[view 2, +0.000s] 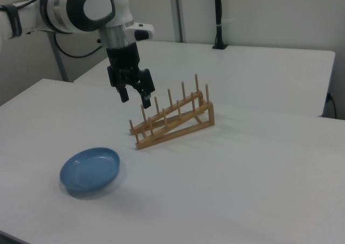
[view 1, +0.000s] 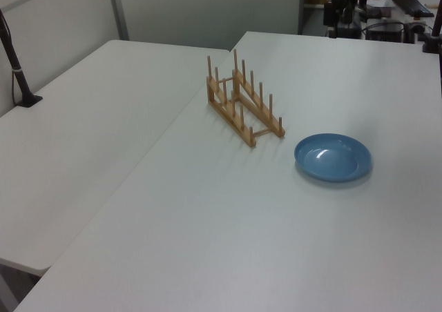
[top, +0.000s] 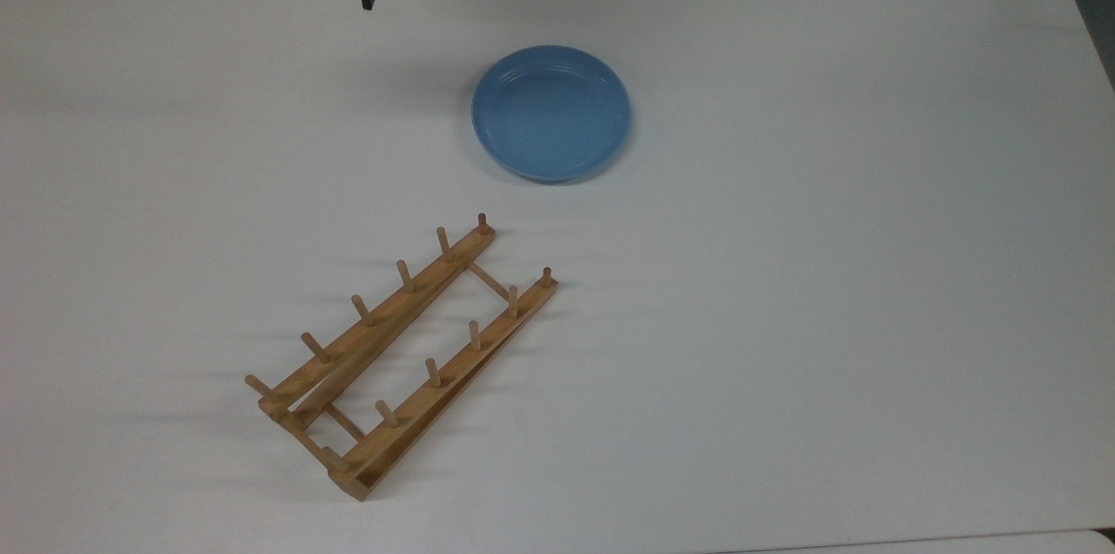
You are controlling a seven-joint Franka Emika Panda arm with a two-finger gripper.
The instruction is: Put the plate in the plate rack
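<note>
- A white table carries a light-blue plate and a wooden plate rack.
- The plate lies flat, right way up, toward the table's far edge in the top view, about midway between the top view's left and right edges of the table. Nothing is touching it.
- The plate rack sits apart from the plate, nearer the table's near edge in the top view. It runs diagonally, with its pegs pointing up and every slot bare.
- The robot gripper hangs in the air above the table, well apart from the plate. Its two fingers are spread, with nothing between them.
- The plate looks glossy and rigid, probably ceramic or hard plastic. I judge it to be slippery, fairly heavy and liable to chip if dropped.
- Its raised rim is the only place to take hold. One finger would go inside the rim and one outside, gripping firmly.
</note>
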